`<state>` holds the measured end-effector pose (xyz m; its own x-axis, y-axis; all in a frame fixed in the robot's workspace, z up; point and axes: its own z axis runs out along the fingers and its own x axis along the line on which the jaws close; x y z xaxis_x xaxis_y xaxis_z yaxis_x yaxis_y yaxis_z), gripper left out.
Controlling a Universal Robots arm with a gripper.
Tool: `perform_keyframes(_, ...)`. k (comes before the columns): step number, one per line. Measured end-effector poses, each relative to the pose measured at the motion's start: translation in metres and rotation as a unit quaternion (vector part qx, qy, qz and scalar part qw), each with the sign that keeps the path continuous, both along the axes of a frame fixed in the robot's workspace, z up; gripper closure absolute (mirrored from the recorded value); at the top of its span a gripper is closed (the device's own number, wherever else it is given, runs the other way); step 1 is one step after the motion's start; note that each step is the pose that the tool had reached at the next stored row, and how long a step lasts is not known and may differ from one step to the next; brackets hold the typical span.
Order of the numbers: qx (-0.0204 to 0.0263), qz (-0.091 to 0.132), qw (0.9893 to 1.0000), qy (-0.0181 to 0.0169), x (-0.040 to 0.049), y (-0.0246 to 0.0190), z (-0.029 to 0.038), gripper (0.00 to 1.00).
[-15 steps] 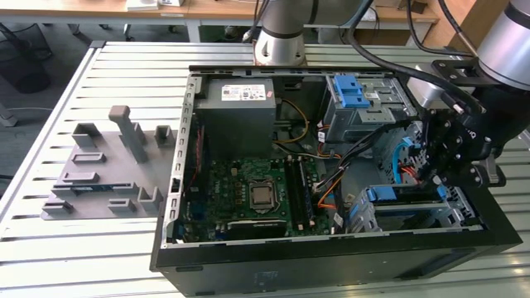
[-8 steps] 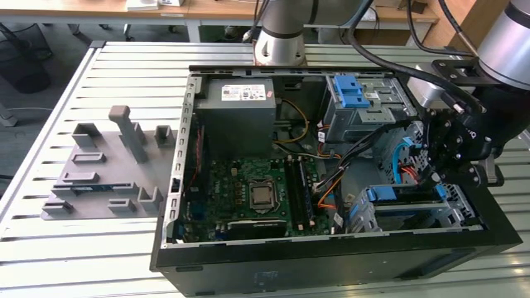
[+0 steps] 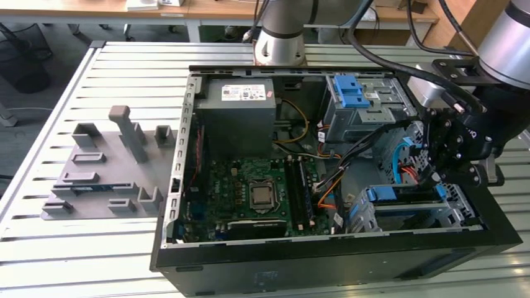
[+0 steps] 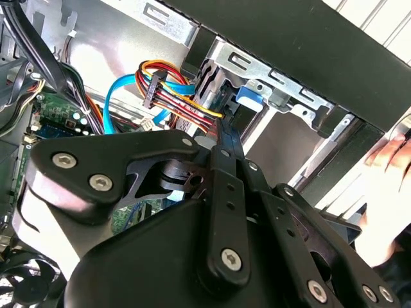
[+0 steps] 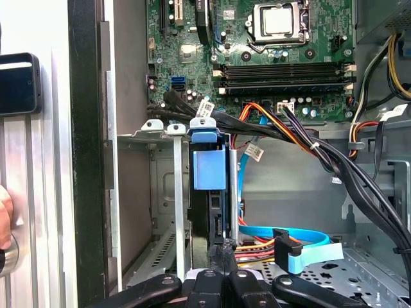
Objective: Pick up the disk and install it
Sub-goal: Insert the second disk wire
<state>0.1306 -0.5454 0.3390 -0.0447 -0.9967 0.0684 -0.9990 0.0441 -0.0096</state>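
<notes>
The disk (image 5: 209, 163) stands on edge in a slot of the grey metal drive cage (image 5: 151, 192), and its blue carrier frame (image 3: 403, 194) shows at the case's corner on the exterior view's right. My gripper (image 5: 222, 249) hangs over that cage with its black fingers (image 4: 223, 138) pressed together. The tips meet the disk's near end, and I see nothing held between them. In the second wrist view the fingertips point at the cage slot and its blue frame (image 4: 248, 96).
The open computer case (image 3: 331, 261) lies on a slatted metal table (image 3: 83, 248). Cable bundles (image 5: 308, 147) cross beside the cage, above the motherboard (image 3: 257, 192). A second cage with a blue latch (image 3: 352, 93) and the power supply (image 3: 240, 105) sit behind. A person's hand (image 4: 392, 192) rests outside the case wall. A grey fixture (image 3: 108, 174) stands on the exterior view's left.
</notes>
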Motion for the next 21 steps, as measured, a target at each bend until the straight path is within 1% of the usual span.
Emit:
perform_keyframes(6,-0.0001,0.000,1.0000,0.0000,-0.0010,0.0000,0.0003,0.89)
perform_keyframes(9,0.0000,0.000,1.0000,-0.0008,-0.0080,-0.0003,0.0002,0.89)
perform_keyframes(11,0.0000,0.000,1.0000,-0.0026,-0.0133,-0.0004,0.0001,0.89)
perform_keyframes(13,0.0000,0.000,1.0000,-0.0037,-0.0155,-0.0006,0.0000,0.89)
perform_keyframes(16,0.0000,0.000,1.0000,-0.0039,-0.0164,-0.0005,0.0002,0.89)
perform_keyframes(18,0.0000,0.000,1.0000,-0.0056,-0.0179,-0.0005,0.0025,0.89)
perform_keyframes(19,-0.0001,0.000,1.0000,-0.0062,-0.0182,-0.0005,0.0047,0.89)
perform_keyframes(21,-0.0001,0.000,1.0000,-0.0068,-0.0187,-0.0005,0.0112,0.89)
